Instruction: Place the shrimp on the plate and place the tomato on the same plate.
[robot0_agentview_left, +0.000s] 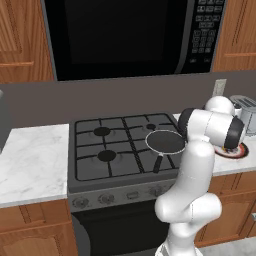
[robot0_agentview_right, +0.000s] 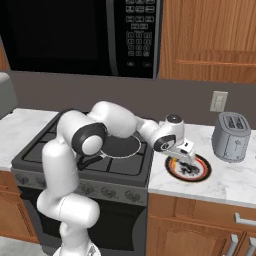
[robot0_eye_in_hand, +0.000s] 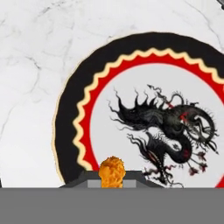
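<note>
The gripper (robot0_agentview_right: 188, 163) hangs just over the plate (robot0_eye_in_hand: 70, 131) on the marble counter (robot0_eye_in_hand: 39, 52), jaws clamped on the orange shrimp (robot0_eye_in_hand: 111, 171) at the plate's rim. No writing is legible: a black dragon (robot0_eye_in_hand: 168, 131) fills the plate's centre, and the microwave (robot0_agentview_right: 100, 35) keypad is too small to read.

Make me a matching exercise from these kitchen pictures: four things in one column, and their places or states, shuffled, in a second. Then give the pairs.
Things:
1. shrimp
2. plate
3. frying pan
4. toaster

Places or states:
A. on the stove's front right burner
B. upright on the counter, right of the plate
C. pinched in the shut jaws, just above the plate's rim
D. flat on the marble counter beside the stove

Pairs: 1-C, 2-D, 3-A, 4-B
</note>
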